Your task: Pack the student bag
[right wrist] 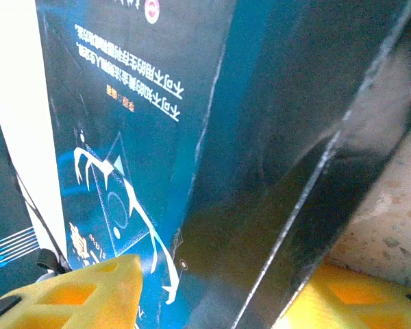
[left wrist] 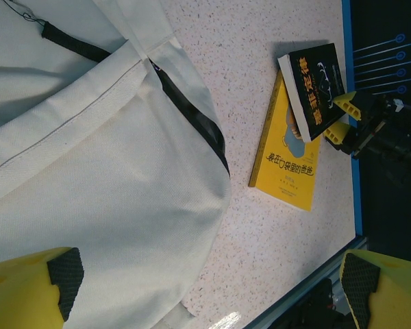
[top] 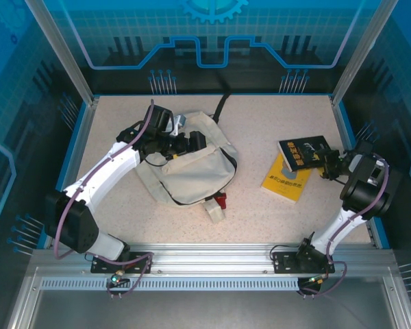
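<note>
Slippage is your risk: the right gripper straddles one edge of the dark book, clamp unconfirmed, so it may drop short of the student bag lying centre-left beneath the wide-open, empty left gripper.

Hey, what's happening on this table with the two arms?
The left tool hangs wide open over the cream student bag, holding nothing. The right tool straddles the edge of a black book lying partly on a yellow book; whether it grips yet is unclear. Both books are outside the bag, on the table.
</note>
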Robot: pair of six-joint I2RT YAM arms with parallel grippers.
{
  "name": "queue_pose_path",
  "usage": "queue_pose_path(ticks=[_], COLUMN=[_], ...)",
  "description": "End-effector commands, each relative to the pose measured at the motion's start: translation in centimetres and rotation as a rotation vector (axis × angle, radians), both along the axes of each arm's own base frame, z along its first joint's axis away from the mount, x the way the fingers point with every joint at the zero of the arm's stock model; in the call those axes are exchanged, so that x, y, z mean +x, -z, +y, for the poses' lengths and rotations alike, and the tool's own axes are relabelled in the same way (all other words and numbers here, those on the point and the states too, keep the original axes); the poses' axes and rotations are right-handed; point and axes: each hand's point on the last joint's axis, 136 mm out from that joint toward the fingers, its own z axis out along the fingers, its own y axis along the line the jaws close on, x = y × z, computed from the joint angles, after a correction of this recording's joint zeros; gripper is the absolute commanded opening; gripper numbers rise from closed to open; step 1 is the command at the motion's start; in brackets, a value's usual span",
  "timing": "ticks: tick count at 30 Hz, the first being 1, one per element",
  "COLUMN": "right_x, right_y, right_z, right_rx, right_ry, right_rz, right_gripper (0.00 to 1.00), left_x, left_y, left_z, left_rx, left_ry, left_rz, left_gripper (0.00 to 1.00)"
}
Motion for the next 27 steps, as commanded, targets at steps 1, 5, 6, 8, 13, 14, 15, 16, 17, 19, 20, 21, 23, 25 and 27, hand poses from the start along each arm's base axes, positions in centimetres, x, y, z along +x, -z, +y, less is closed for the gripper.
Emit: queue_pose_path(ticks=[1,5,6,8,13,14,15,16,17,19,20,21,23,25,27], right_x=[1.0,1.3,1.4,1.6,1.7,1.7,1.7,1.7,1.7,1.7,1.1,0.8,0.5,0.2,-0.2], right_y=[0.5,0.7,0.6,0.3,-1.6,-2.2,-2.9,-3.6,-4.3,-6.1,-6.4,-7.1,-8.7,-10.0,-11.1], right_z=[-0.1,-0.2,-0.3,-0.6,-1.2,-1.3,-1.2,-1.0,-0.7,-0.2,0.5,1.0,2.1,3.5,5.2], right_rx=[0.022,0.028,0.024,0.009,-0.049,-0.061,-0.07,-0.077,-0.081,-0.095,-0.092,-0.088,-0.071,-0.045,-0.01], right_ry=[0.011,0.044,0.051,0.063,0.086,0.086,0.082,0.074,0.064,0.046,0.041,0.035,0.017,0.003,-0.005], right_rz=[-0.059,-0.087,-0.096,-0.111,-0.15,-0.163,-0.18,-0.197,-0.211,-0.243,-0.244,-0.253,-0.282,-0.303,-0.315], right_gripper=[0.56,0.56,0.55,0.46,0.25,0.24,0.21,0.19,0.18,0.16,0.15,0.14,0.13,0.11,0.11], left_x=[-0.3,-0.1,-0.1,-0.1,-0.3,-0.3,-0.3,-0.3,-0.3,-0.2,-0.2,-0.1,0.0,0.2,0.6], left_y=[-0.9,-1.2,-1.4,-1.3,-1.1,-1.1,-1.1,-1.1,-1.1,-1.2,-1.2,-1.3,-1.3,-1.3,-0.9], left_z=[-0.4,-0.4,-0.5,-0.5,-0.5,-0.6,-0.6,-0.7,-0.8,-1.2,-1.5,-1.8,-2.6,-3.5,-4.7], left_rx=[-0.018,-0.013,-0.015,-0.016,-0.022,-0.027,-0.032,-0.039,-0.05,-0.08,-0.101,-0.127,-0.186,-0.254,-0.334], left_ry=[0.012,0.014,0.015,0.012,0.007,0.008,0.008,0.006,0.006,0.005,0.0,-0.001,-0.01,-0.034,-0.074], left_rz=[-0.005,-0.009,-0.012,-0.009,0.002,0.003,0.006,0.009,0.012,0.019,0.027,0.034,0.057,0.09,0.132], left_gripper=[0.99,0.99,0.99,0.99,0.99,0.99,0.99,0.99,0.99,0.99,0.99,0.99,0.99,0.99,0.99])
